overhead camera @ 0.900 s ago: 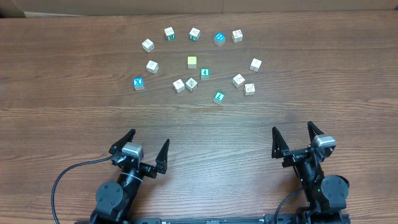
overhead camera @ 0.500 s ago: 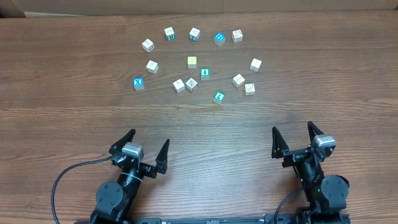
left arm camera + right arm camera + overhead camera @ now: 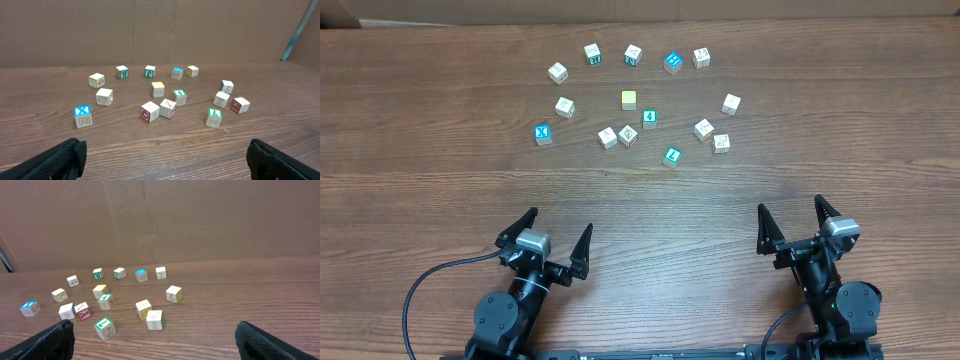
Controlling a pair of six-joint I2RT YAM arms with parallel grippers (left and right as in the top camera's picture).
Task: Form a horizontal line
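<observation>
Starting overhead: left gripper (image 3: 557, 222) and right gripper (image 3: 790, 204) sit at the near edge of the wooden table (image 3: 420, 160), jaws spread wide, nothing held, nothing touched. Cubes lie scattered on the far side, well apart from both grippers; no horizontal line formed yet. Pale yellow cube (image 3: 629, 99) sits alone near the middle of the scatter. Two whitish red-marked cubes (image 3: 608, 137) sit just beside each other, nearer the robot than the yellow one and slightly left of it. Readable: "X" on the blue cube (image 3: 542, 133), "4" on the green cube (image 3: 649, 118), "L" on the teal cube (image 3: 671, 155).

Left wrist: left fingers (image 3: 60, 160) are black tips in the bottom corners, far apart, only bare table between them. Pale yellow cube is near centre, with the whitish pair in front of it. "X", "4" and "L" read clearly; some other marks are too small.

Right wrist: right fingers (image 3: 50, 340) are also in the bottom corners, wide apart, gripping nothing. Pale yellow cube is left of centre among the scatter; some cube markings are legible here.
</observation>
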